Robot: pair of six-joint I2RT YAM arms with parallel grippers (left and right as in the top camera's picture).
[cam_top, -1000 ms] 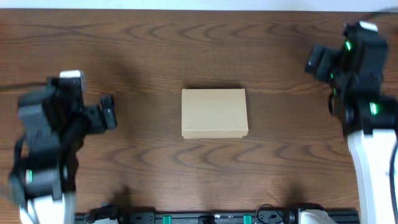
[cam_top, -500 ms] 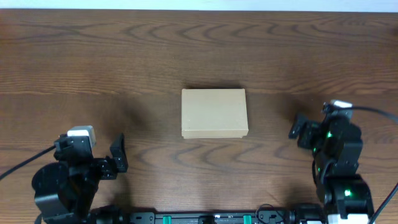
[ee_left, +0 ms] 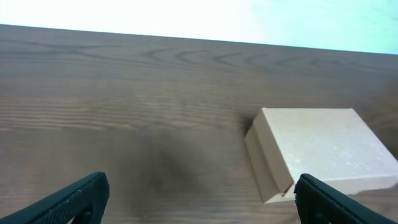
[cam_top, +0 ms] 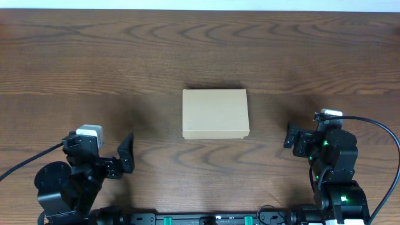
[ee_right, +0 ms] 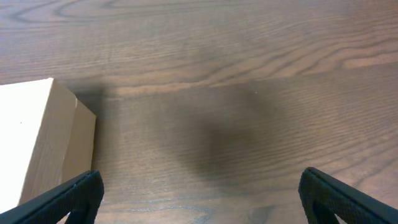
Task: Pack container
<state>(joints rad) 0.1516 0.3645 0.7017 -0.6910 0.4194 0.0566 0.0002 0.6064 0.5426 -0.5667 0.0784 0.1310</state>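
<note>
**Item 1. Container** (cam_top: 215, 114): small tan cardboard box with plain sides. The flap lid is down and shut. It lies flat at the middle of the table (cam_top: 112, 56), long side running left to right. It sits between the two arms and farther from the near edge than either, well apart from both.

**Item 2. Table:** dark brown wood with a strong grain.

**Item 3. Left gripper** (ee_left: 199, 198): raised over the near left of the table. The jaws are spread wide and grip nothing (the left wrist view shows bare wood and the container's left end beyond the gap). The container lies ahead of it and to the right.

**Item 4. Right gripper** (ee_right: 200, 190): raised over the near right. The jaws are equally wide apart and hold nothing. In the right wrist view the container's top and right-hand wall show at the left edge, apart from the fingertips.

**Item 5. Left cable** (cam_top: 25, 164): black, runs from the left arm toward the left edge.

**Item 6. Right cable** (cam_top: 375, 124): black, arcs from the right arm to the right edge.
</note>
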